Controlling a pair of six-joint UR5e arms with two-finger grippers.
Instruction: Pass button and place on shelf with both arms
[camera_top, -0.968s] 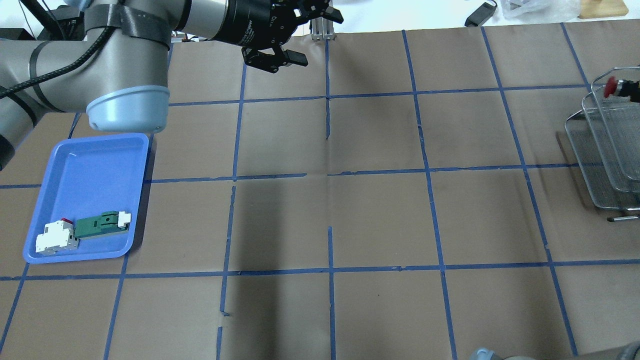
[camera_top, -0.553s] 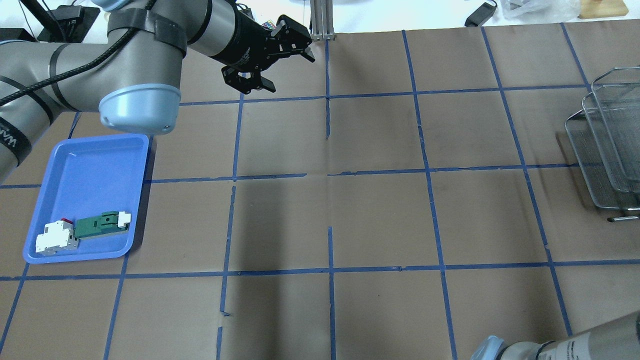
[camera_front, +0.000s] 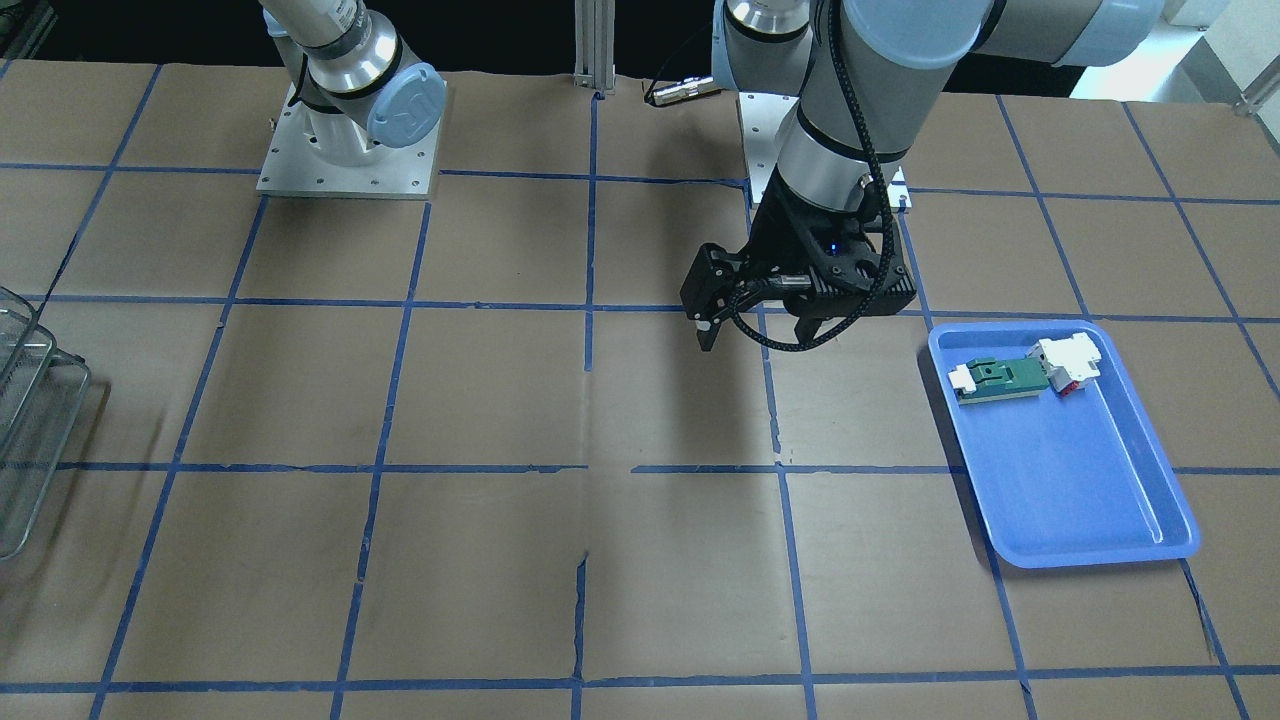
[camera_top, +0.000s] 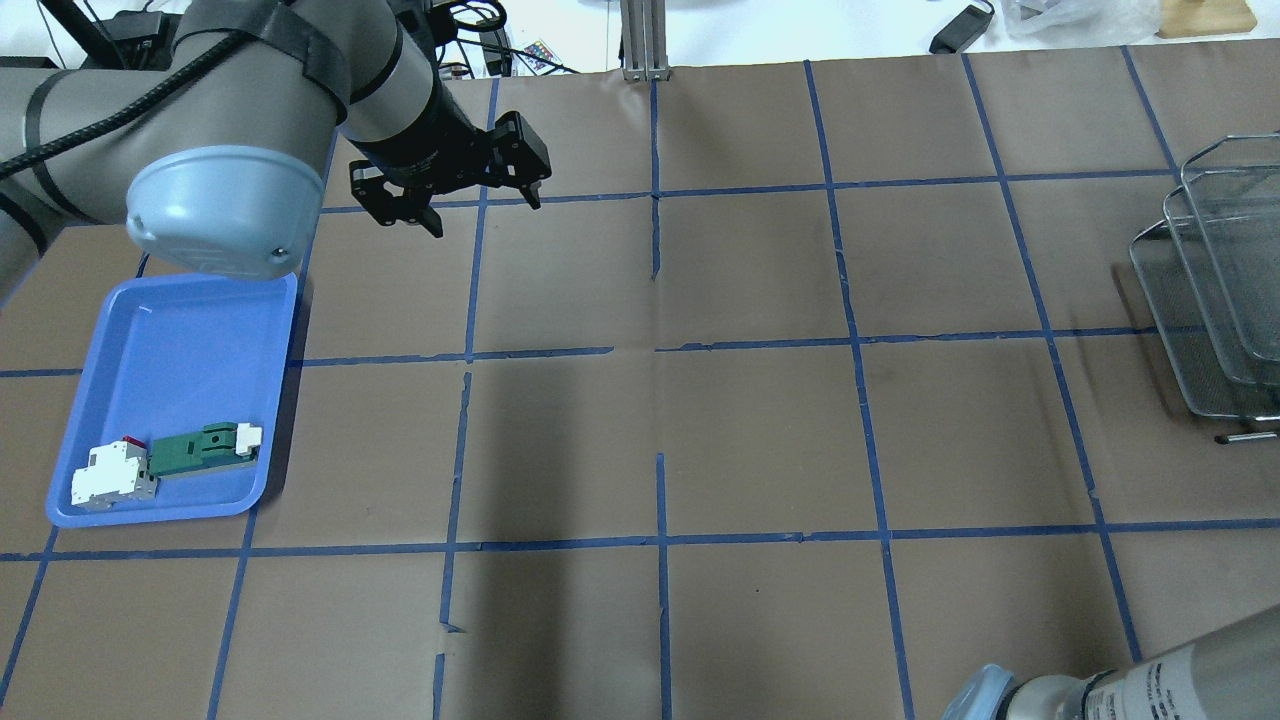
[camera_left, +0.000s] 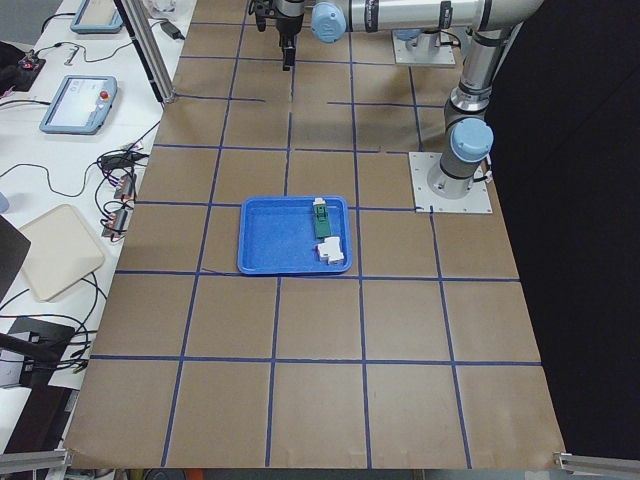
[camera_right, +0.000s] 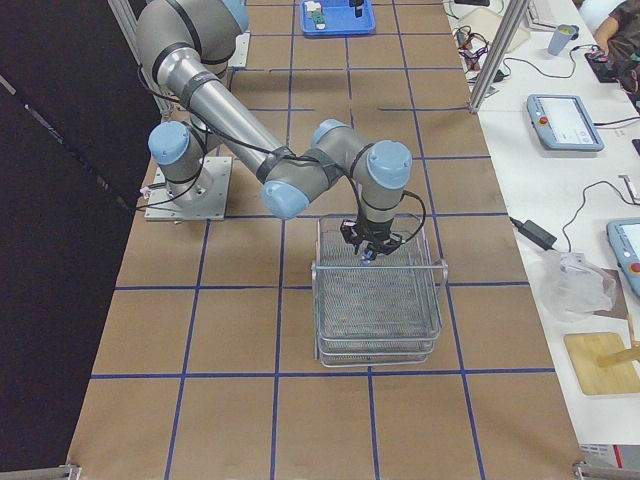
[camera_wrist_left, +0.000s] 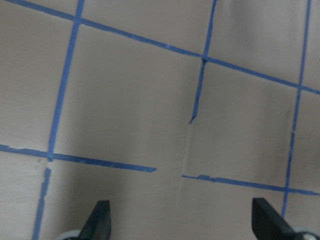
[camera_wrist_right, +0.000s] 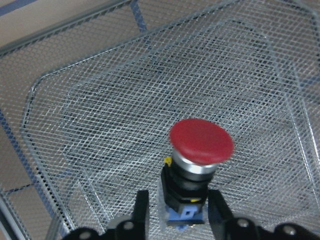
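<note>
My right gripper is shut on the button: a red mushroom head on a black body with a bluish base. It holds the button on its side just above the mesh of the silver wire shelf. In the exterior right view the right gripper hangs over the top tier of the shelf. The shelf also shows at the right edge of the overhead view, where the button is out of view. My left gripper is open and empty above the table's far left part; its fingertips stand wide apart over bare paper.
A blue tray at the near left holds a green-and-white connector piece and a white block. The table is brown paper with a blue tape grid. The right arm's elbow shows at the overhead view's bottom right.
My left gripper has swung from the table's far middle leftward and nearer. The button, seen earlier at the shelf's far end, has left the overhead view. The right arm's elbow came further into view.
</note>
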